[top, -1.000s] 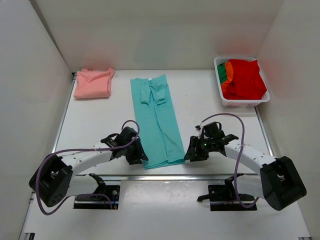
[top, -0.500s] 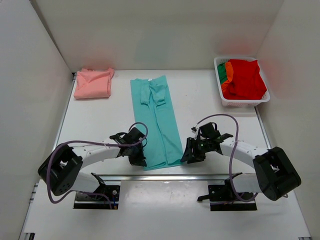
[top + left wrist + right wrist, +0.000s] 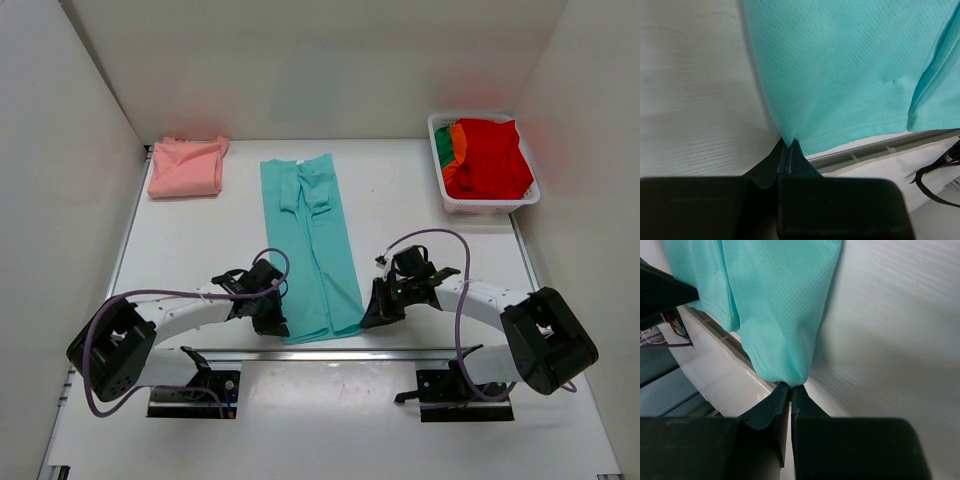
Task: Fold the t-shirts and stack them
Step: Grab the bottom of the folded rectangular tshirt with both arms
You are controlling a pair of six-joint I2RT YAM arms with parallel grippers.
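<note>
- The left gripper (image 3: 786, 145) is seen clamped on the near left hem corner of the teal t-shirt (image 3: 310, 235).
- The right gripper (image 3: 791, 386) is likewise closed on the near right hem corner.
- The teal t-shirt is laid as a long narrow strip along the middle of the table (image 3: 420, 225).
- A folded salmon pink t-shirt (image 3: 186, 167) is placed at the far left.
- The red t-shirt (image 3: 490, 160) is held in the white basket (image 3: 482, 207) at the far right, with green cloth (image 3: 442, 146) and orange cloth (image 3: 458, 138) beside it.

Bare table (image 3: 420, 200) between teal shirt (image 3: 310, 240) and basket (image 3: 483, 207); pink shirt (image 3: 185, 168) far-left corner.
</note>
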